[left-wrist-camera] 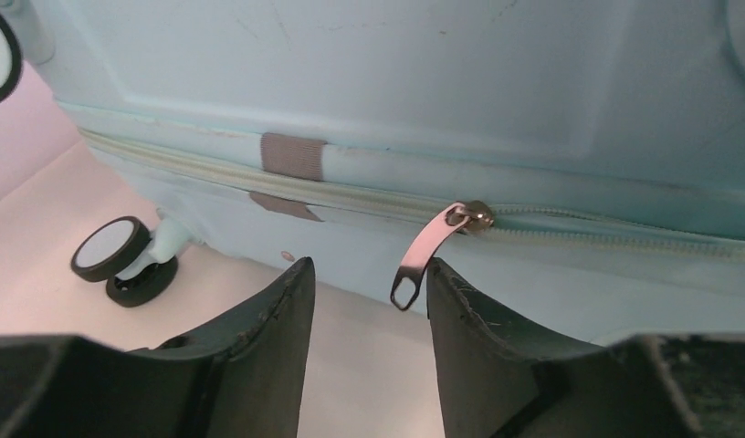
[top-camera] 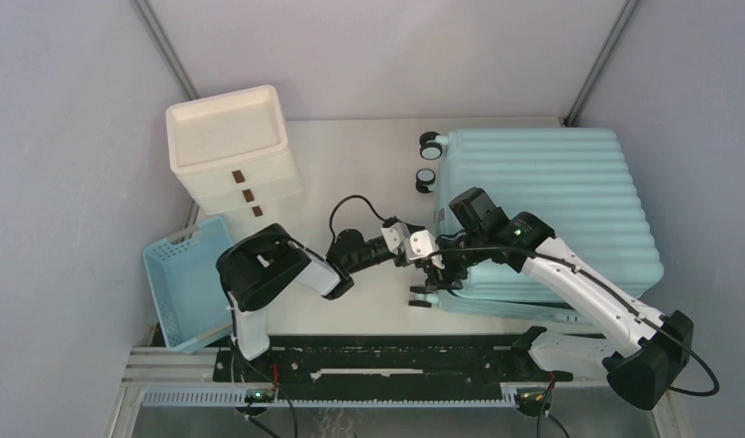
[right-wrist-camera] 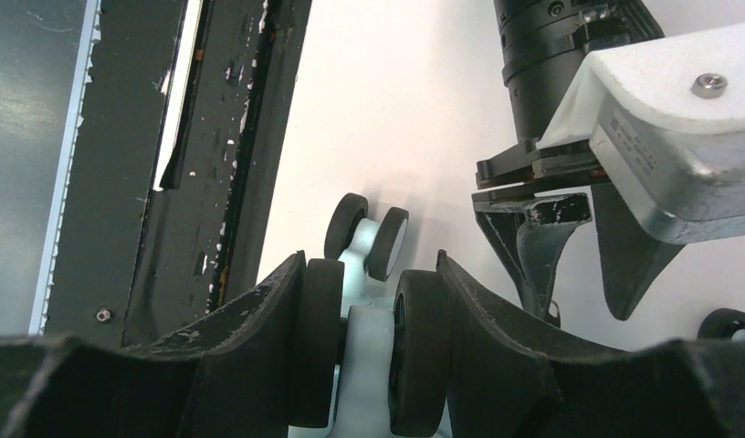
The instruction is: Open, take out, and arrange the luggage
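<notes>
Left gripper was spread open with nothing pinched. A metal zipper pull dangled in the gap, right up by the inner tip of one finger, but I couldn't tell if it actually touched. The pull hung off the zipper running along the side of the luggage, a bit past a grey fabric tab.

Right gripper was closed on a caster — one finger against each of its two black wheels. A second caster sat just behind it.

The luggage lay flat on the right half of the table, ribbed shell up, wheel end facing the middle, and both grippers were at its near left corner. Over on the far left stood a white drawer unit, with a blue basket nearer, beside the left arm's base.
</notes>
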{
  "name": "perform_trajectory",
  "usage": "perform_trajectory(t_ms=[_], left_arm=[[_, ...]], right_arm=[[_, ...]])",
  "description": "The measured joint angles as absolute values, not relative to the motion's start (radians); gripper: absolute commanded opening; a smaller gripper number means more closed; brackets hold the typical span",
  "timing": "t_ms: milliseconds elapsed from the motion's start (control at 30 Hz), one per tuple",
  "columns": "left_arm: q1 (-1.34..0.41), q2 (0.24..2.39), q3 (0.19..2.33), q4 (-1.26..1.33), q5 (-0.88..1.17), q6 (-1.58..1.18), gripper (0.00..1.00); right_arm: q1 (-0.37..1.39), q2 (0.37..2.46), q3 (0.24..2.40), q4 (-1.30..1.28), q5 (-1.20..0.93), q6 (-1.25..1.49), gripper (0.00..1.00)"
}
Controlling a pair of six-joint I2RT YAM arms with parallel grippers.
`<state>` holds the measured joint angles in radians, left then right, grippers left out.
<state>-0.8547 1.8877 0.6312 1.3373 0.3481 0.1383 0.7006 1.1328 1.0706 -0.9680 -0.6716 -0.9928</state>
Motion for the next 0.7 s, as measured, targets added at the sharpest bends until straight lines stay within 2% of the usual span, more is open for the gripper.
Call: perform_trajectory(t_ms=[133,200,267,333,367,700], left_arm=[[-0.869,1.901,0.639,1.338,0.378,0.13,0.44],[-0.878,1.912,0.648,1.338,0.397,0.128,0.36],[-0.883,1.922,0.661,1.337,0.407,0.121,0.25],[-0.884,1.929,0.666,1.337,0.416,0.115,0.05],[-0.883,1.932,0.671,1.336,0.419,0.112,0.01],[-0.873,1.934,0.679,1.311,0.424,0.063,0.0]], right_arm=[[0.701,1.134,1.071,-0.967,-0.671,-0.989,0.0],[0.701,1.134,1.071,-0.967,-0.672,-0.987,0.0],[0.701,1.134,1.071,-0.967,-0.671,-0.986,0.0],[0.701,1.134,1.071,-0.966,-0.671,-0.985,0.0],[0.701,1.134,1.071,-0.966,-0.671,-0.985,0.0],[0.701,1.124,1.07,-0.956,-0.662,-0.985,0.0]])
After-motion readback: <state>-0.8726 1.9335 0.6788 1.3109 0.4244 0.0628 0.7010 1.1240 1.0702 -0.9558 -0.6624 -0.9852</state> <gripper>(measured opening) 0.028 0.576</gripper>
